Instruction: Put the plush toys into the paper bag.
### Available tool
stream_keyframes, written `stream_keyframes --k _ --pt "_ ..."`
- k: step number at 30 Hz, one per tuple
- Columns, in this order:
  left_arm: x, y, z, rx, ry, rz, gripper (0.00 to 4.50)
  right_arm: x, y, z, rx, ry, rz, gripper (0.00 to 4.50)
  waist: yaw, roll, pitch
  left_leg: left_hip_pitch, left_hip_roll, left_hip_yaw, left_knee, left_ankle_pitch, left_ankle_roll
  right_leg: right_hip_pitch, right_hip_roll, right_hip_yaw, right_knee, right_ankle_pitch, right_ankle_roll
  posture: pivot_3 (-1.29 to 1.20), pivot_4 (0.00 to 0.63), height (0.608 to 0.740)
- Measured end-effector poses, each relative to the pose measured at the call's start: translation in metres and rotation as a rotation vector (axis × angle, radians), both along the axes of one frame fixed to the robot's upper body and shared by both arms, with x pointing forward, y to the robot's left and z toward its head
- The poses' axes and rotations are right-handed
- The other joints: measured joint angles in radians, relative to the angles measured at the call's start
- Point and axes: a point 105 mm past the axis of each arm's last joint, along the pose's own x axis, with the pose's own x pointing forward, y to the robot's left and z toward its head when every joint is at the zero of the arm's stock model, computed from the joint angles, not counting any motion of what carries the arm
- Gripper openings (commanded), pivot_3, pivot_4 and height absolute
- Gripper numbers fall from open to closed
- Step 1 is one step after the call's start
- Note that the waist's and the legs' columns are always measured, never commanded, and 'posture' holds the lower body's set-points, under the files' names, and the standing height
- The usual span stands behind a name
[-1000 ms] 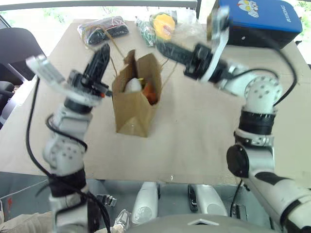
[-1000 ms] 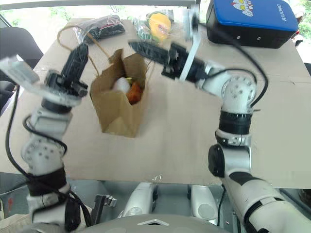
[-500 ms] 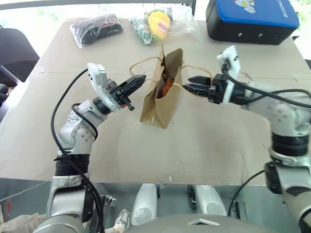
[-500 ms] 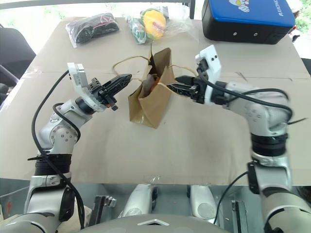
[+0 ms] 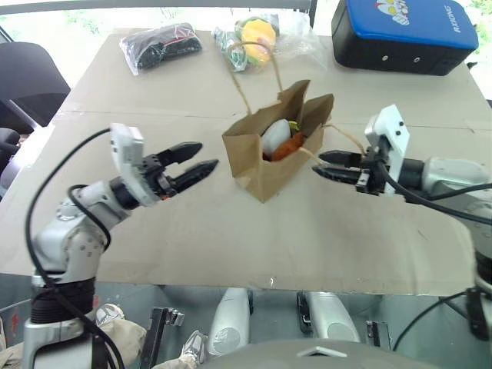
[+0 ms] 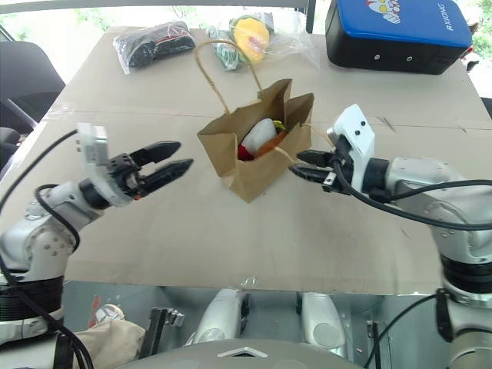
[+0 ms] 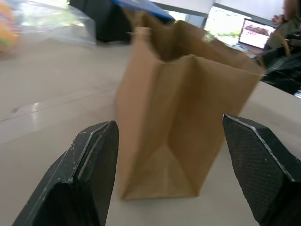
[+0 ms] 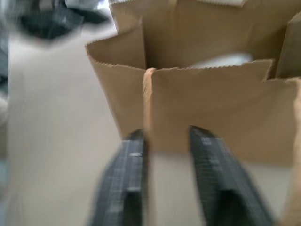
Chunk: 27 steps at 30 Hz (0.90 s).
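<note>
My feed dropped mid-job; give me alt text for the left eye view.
Brown paper bag stands open mid-table with the plush toys inside. The open left gripper and the right gripper flank it, the right one at a cord handle.

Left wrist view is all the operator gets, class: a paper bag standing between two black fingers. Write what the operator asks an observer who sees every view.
Operator: Anything inside the bag?
Observer: Yes. A white plush toy and an orange-faced plush toy lie in the paper bag.
Operator: Where is the other arm?
Observer: The right gripper sits level at the bag's opposite side.
Operator: And the handles?
Observer: One cord handle stands upright above the bag.
</note>
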Motion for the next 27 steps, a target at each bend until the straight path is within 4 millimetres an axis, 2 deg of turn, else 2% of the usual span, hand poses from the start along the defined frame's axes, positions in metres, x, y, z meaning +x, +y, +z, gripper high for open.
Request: stream_keyframes --k 2,4,5,6,9,13,15,16,17,18,19,21,24,27 --pt "0.001 -0.008 -0.005 0.003 0.001 -0.004 3.75 0.001 0.001 0.024 0.099 -0.027 0.031 0.08 -0.001 0.000 0.000 0.000 0.000 0.000 0.000 0.000 0.000 0.000 0.000 0.000 0.000 0.000 0.000 0.00 0.150 0.740" --pt "0.002 -0.009 -0.006 0.015 -0.007 0.000 3.75 -0.001 -0.006 0.043 0.141 -0.069 0.037 0.74 0.000 0.000 0.000 0.000 0.000 -0.001 0.000 0.000 0.000 0.000 0.000 -0.001 0.000 0.000 0.000 0.00 0.150 0.740" --pt "0.002 -0.009 -0.005 0.019 -0.016 0.003 3.75 -0.003 -0.010 0.048 0.154 -0.070 0.041 1.00 0.001 -0.001 0.000 0.000 0.000 -0.001 0.000 0.000 0.000 0.000 0.000 -0.002 0.000 0.000 0.000 0.00 0.150 0.740" --pt "0.003 -0.008 -0.004 0.022 -0.022 0.005 3.75 -0.004 -0.011 0.049 0.161 -0.058 0.048 1.50 0.002 -0.001 0.000 0.000 0.000 -0.001 0.000 0.000 0.000 0.001 0.000 -0.002 0.000 0.000 0.000 0.00 0.150 0.740" --pt "0.005 -0.009 0.001 0.029 -0.048 0.003 3.75 -0.010 -0.014 0.041 0.129 -0.017 0.064 1.50 0.002 0.000 0.000 0.000 0.000 -0.001 0.000 0.000 0.000 0.001 0.000 -0.002 0.000 0.000 0.000 0.00 0.150 0.740" --pt "0.012 -0.004 0.003 0.036 -0.058 0.027 3.75 -0.010 -0.012 0.015 -0.023 -0.018 0.036 1.50 -0.002 -0.001 0.000 0.001 0.000 -0.001 0.000 0.000 0.000 0.001 0.000 -0.001 0.000 0.000 0.000 0.00 0.150 0.740" --pt "0.014 -0.005 0.004 0.039 -0.065 0.026 3.75 -0.007 -0.005 -0.001 -0.067 -0.014 0.032 1.01 -0.006 -0.001 0.000 0.001 0.000 -0.001 0.000 0.000 0.000 0.000 0.000 -0.001 0.001 0.000 0.000 0.00 0.150 0.740" --pt "0.015 -0.005 0.005 0.046 -0.067 0.024 3.75 -0.002 0.004 -0.005 -0.059 -0.031 0.029 0.81 -0.009 -0.001 -0.001 0.001 0.000 -0.001 0.000 0.000 0.000 0.001 0.001 -0.001 0.001 0.000 0.000 0.00 0.150 0.740" --pt "0.018 -0.008 0.006 0.052 -0.072 0.011 3.75 0.005 0.014 -0.009 -0.043 -0.041 0.025 0.31 -0.012 -0.002 -0.001 0.002 0.001 -0.001 0.000 0.000 0.000 0.001 0.001 -0.001 0.001 0.000 0.000 0.00 0.150 0.740" --pt "0.019 -0.014 0.006 0.063 -0.076 -0.012 3.75 0.012 0.028 -0.015 -0.032 -0.048 0.034 0.11 -0.013 -0.002 -0.001 0.002 0.001 -0.001 0.000 0.000 0.000 0.001 0.002 -0.001 0.001 0.000 0.000 0.00 0.150 0.740" --pt "0.020 -0.022 0.007 0.069 -0.085 -0.047 3.75 0.018 0.047 -0.024 -0.024 -0.046 0.052 0.11 -0.013 -0.002 -0.001 0.002 0.001 -0.001 0.000 0.000 0.000 0.000 0.002 -0.001 0.002 0.000 0.000 0.00 0.150 0.740" --pt "0.020 -0.034 0.005 0.078 -0.089 -0.085 3.75 0.023 0.067 -0.037 -0.021 -0.036 0.071 0.11 -0.008 -0.001 -0.001 0.001 0.001 -0.001 0.000 0.000 0.000 0.000 0.001 -0.001 0.001 0.000 0.000 0.00 0.150 0.740" --pt "0.022 -0.037 -0.001 0.087 -0.078 -0.079 3.75 0.035 0.076 -0.041 -0.010 -0.049 0.054 0.11 -0.001 -0.002 -0.001 -0.001 0.000 -0.001 0.001 0.001 -0.001 0.000 0.000 -0.001 0.000 0.000 0.000 0.00 0.150 0.740" --pt "0.025 -0.040 -0.003 0.078 -0.078 -0.046 3.75 0.036 0.084 -0.039 0.022 -0.055 0.063 0.11 -0.002 -0.002 -0.001 0.000 0.000 -0.001 0.001 0.000 0.000 0.000 0.000 -0.002 0.001 0.000 0.000 0.00 0.150 0.740"
